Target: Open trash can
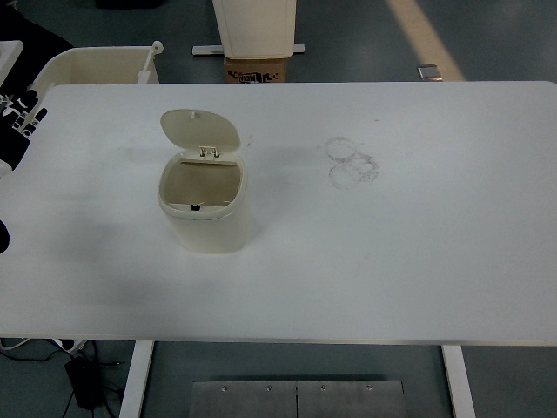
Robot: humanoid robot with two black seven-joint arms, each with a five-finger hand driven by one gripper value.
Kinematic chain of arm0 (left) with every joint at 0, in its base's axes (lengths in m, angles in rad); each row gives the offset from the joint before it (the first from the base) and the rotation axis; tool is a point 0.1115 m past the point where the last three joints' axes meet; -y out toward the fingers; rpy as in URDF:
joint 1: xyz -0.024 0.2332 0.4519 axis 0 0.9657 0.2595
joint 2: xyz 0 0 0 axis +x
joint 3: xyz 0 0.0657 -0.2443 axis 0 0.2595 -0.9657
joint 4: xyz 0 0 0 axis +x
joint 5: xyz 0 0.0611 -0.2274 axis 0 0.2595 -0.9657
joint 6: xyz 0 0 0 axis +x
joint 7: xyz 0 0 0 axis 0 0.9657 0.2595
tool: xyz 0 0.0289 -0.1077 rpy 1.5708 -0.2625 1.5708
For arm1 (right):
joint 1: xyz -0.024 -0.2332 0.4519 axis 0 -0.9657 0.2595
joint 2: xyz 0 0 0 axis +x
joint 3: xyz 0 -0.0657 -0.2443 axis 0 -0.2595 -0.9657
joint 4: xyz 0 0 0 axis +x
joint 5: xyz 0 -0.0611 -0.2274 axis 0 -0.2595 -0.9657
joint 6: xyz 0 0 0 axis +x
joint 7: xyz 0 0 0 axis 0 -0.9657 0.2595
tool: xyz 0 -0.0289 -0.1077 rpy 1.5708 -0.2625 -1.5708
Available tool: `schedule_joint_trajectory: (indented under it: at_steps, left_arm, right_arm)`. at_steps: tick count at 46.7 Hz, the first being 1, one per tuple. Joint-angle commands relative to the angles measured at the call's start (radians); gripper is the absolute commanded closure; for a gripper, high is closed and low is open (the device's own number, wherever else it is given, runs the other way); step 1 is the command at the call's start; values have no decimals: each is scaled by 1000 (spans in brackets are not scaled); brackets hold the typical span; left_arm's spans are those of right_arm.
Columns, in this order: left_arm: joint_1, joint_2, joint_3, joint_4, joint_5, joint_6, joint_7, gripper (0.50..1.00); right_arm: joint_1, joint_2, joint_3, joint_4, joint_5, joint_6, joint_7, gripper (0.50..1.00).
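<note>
A small cream trash can stands on the white table, left of centre. Its round lid is tipped up and back on the hinge, and the inside shows, cream and with nothing visible in it. My left hand, black and white, lies at the table's far left edge, well apart from the can, with relaxed fingers that hold nothing. The right arm does not show.
Faint ring marks stain the table right of the can. Beyond the far edge are a cream bin, a cardboard box and a white stand. Cables lie on the floor at lower left.
</note>
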Motion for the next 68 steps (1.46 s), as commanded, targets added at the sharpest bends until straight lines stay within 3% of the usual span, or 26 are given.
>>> schedule_joint_trajectory:
  at_steps: [1, 68]
  left_arm:
    - [0, 0, 0, 0, 0, 0, 0, 500]
    - [0, 0, 0, 0, 0, -1, 0, 500]
  right_arm:
    - [0, 0, 0, 0, -1, 0, 1, 509]
    - [-1, 0, 0, 0, -1, 0, 9, 509]
